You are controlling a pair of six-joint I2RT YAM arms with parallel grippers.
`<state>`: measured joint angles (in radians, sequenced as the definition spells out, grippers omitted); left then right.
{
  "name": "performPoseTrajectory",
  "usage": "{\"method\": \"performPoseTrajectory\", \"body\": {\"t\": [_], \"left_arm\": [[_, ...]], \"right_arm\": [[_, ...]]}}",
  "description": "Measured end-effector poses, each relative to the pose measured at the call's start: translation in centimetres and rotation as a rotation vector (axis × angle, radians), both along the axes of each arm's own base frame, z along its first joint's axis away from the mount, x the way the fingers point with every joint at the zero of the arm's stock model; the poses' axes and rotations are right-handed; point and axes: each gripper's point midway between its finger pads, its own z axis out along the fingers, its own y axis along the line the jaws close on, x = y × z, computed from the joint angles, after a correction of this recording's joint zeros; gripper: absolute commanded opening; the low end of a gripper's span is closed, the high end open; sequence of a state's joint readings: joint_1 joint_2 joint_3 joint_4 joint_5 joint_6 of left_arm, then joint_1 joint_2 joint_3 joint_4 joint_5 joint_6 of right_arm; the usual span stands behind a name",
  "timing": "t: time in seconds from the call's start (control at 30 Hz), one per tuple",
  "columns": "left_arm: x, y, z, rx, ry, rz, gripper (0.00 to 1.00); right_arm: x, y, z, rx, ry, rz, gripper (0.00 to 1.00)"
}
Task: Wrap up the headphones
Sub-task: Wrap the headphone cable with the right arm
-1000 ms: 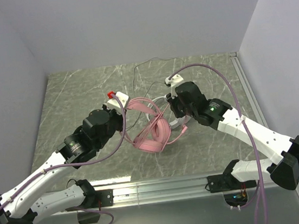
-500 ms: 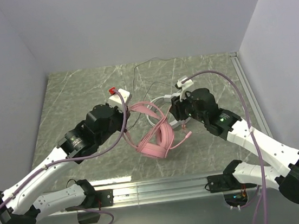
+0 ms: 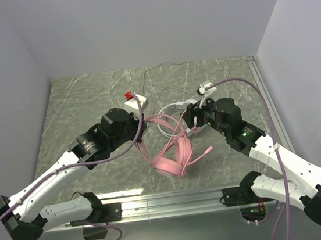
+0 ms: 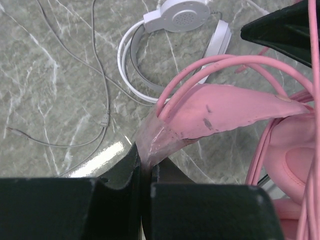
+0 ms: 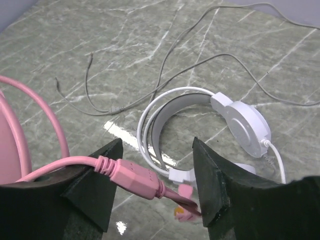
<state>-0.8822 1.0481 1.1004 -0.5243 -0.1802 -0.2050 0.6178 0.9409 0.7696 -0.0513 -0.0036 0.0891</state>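
The pink headphones hang tilted over the middle of the table, cable looped around the band. My left gripper is shut on the soft pink headband, pinching its clear-skinned edge between the fingertips. The white headphones lie flat just behind, their pale cable trailing toward the back wall. My right gripper stands open to the right of the pink band. In the right wrist view the pink cable's plug lies across the wide gap, resting against the left finger.
The white headset sits directly beyond my right fingers, its thin cable curling over the marble. Side walls close in left and right, and a metal rail runs along the near edge.
My right gripper has opened, letting the pink plug loose between its jaws, and drawn slightly back. The left gripper moved right with the headband, swinging the pink headset toward the near edge.
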Motion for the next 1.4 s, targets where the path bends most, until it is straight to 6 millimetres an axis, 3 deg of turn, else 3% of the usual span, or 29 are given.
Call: {"method": "performPoseTrajectory", "body": {"t": [0.03,0.1,0.37,0.43,0.5,0.63,0.83,0.93,1.13,1.4], "left_arm": [[0.0,0.0,-0.2,0.002,0.006,0.002,0.00],[-0.1,0.0,-0.5,0.005,0.024,0.006,0.00],[0.0,0.3,0.5,-0.017,0.055,0.033,0.00],[0.1,0.5,0.6,-0.022,0.059,0.045,0.00],[0.5,0.9,0.6,-0.031,0.068,0.077,0.00],[1.0,2.3,0.5,-0.028,0.092,0.123,0.00],[1.7,4.0,1.1,-0.060,0.111,0.166,0.00],[1.6,3.8,1.8,-0.082,0.111,0.151,0.00],[1.3,3.6,3.6,-0.112,0.119,0.145,0.00],[1.3,3.5,5.6,-0.133,0.110,0.149,0.00]], "right_arm": [[0.1,-0.1,0.0,0.001,0.001,-0.008,0.83],[0.3,-0.4,0.0,0.004,-0.004,-0.029,0.93],[0.9,-1.0,-0.1,0.013,-0.007,-0.067,0.90],[1.0,-1.1,-0.2,0.013,-0.012,-0.069,0.69],[0.9,-1.1,-0.4,0.016,-0.005,-0.065,0.64],[1.3,-1.7,-0.4,0.017,-0.005,-0.097,0.70],[1.7,-1.9,-0.9,0.012,0.012,-0.113,0.68],[1.6,-1.6,-0.9,0.025,0.014,-0.097,0.75],[1.4,-0.9,-1.8,0.061,0.028,-0.056,0.74],[1.3,-0.5,-4.3,0.159,0.098,0.006,0.74]]}}
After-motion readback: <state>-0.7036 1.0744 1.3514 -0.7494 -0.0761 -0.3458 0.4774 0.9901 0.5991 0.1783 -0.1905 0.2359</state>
